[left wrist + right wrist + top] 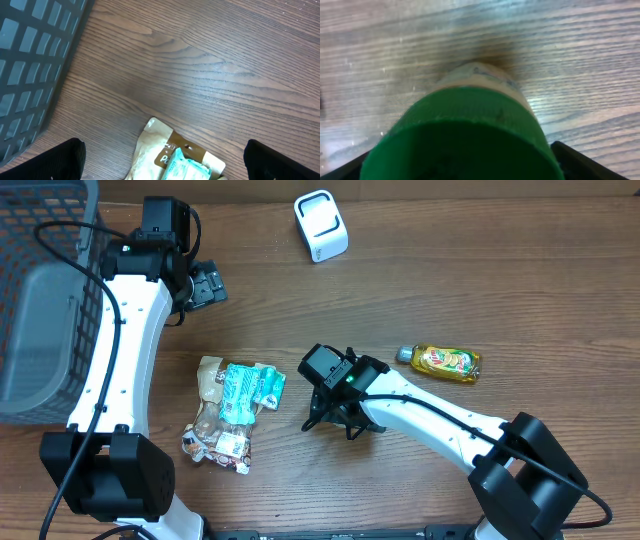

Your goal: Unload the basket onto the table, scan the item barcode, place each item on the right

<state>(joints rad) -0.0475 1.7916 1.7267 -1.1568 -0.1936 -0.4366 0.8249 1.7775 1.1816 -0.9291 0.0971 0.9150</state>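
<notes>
A white barcode scanner [320, 225] stands at the back of the table. My right gripper [335, 402] hangs low over mid-table, its jaws open around a pale container with a green end [465, 130]. A sliver of table shows between that container and the right finger [575, 157]; in the overhead view the gripper hides the container. My left gripper [205, 284] is open and empty at the back left. Its wrist view looks down on the top of a tan snack bag [165, 145] with a teal packet [187, 167] on it.
A yellow bottle [447, 362] lies on its side right of the right gripper. The snack bag [215, 430] and teal packet [250, 385] lie front left of it. A grey mesh basket [40, 290] fills the left edge.
</notes>
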